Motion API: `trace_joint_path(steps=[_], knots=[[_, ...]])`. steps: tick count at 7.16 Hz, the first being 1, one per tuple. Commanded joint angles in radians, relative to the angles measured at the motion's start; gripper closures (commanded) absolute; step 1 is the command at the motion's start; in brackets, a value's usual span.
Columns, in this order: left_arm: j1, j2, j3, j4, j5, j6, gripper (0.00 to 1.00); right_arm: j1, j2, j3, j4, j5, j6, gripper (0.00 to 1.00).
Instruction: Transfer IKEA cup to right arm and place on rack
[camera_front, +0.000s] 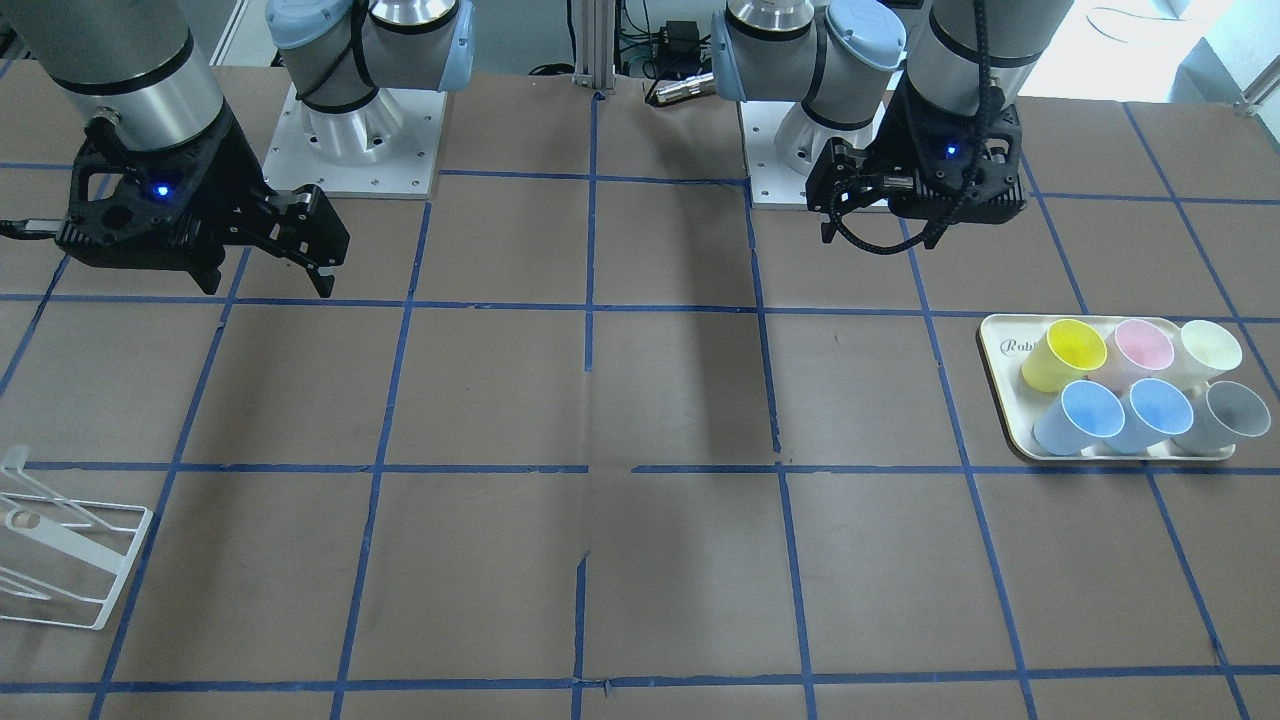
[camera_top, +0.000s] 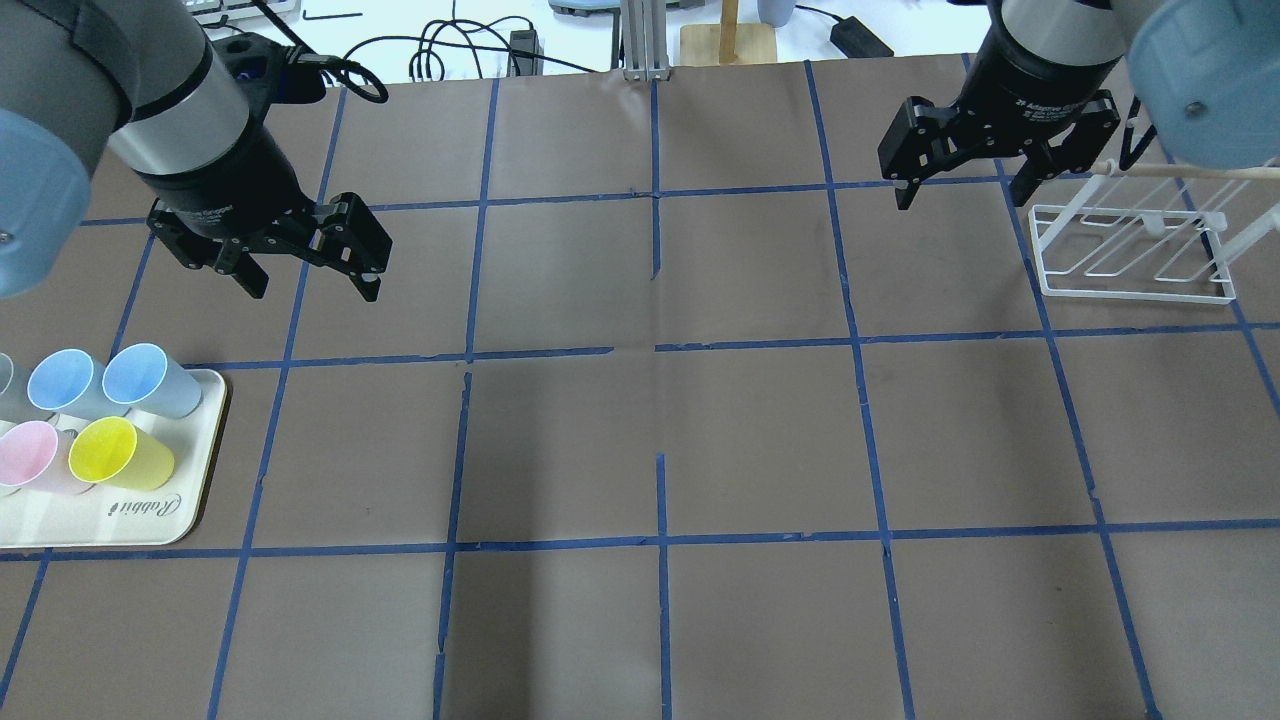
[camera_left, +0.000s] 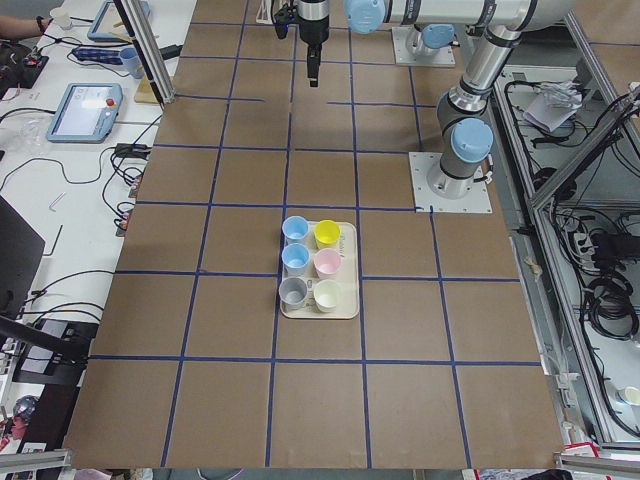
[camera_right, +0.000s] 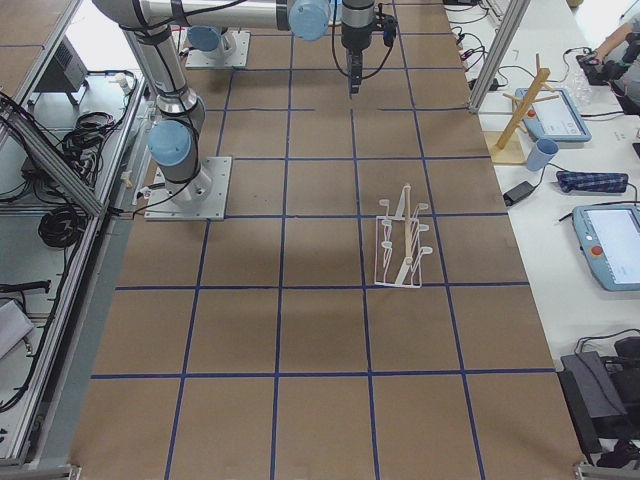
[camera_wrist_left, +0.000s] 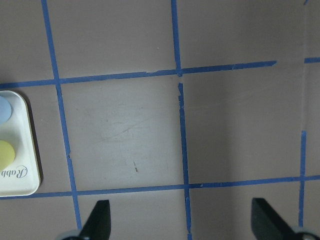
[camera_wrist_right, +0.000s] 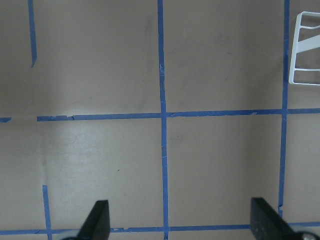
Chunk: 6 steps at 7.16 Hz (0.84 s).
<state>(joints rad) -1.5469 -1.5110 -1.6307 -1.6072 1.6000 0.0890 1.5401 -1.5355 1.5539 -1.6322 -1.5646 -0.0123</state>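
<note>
Two pale blue IKEA cups (camera_front: 1085, 415) (camera_front: 1150, 412) stand upright on a cream tray (camera_front: 1000, 340). In the overhead view the cups (camera_top: 65, 382) (camera_top: 145, 378) are at the left edge. My left gripper (camera_top: 312, 288) is open and empty, above the table just beyond the tray; the left wrist view shows its fingertips (camera_wrist_left: 100, 220) wide apart. My right gripper (camera_top: 962, 195) is open and empty beside the white wire rack (camera_top: 1130, 250), which is empty. The rack's corner shows in the right wrist view (camera_wrist_right: 305, 50).
The tray (camera_top: 150, 520) also holds a yellow cup (camera_front: 1065, 352), a pink cup (camera_front: 1143, 345), a cream cup (camera_front: 1210, 348) and a grey cup (camera_front: 1230, 412). The brown table carries a blue tape grid. The rack (camera_front: 60, 560) sits on the table's right side.
</note>
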Motion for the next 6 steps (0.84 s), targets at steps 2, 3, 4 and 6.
trace_joint_path(steps=[2,3,4,6], knots=[[0.001,0.003,0.000,-0.002,-0.002,0.000,0.00,0.000,0.000,0.002,0.000,0.000,0.000,0.00],[0.001,0.014,0.000,-0.008,0.004,-0.002,0.00,0.000,0.000,0.000,0.000,0.000,0.000,0.00],[0.001,0.014,0.000,-0.005,0.000,-0.002,0.00,0.000,0.000,0.000,0.000,0.000,0.000,0.00],[0.004,0.012,-0.001,-0.020,0.003,-0.021,0.00,0.000,0.000,0.000,0.000,0.000,0.000,0.00]])
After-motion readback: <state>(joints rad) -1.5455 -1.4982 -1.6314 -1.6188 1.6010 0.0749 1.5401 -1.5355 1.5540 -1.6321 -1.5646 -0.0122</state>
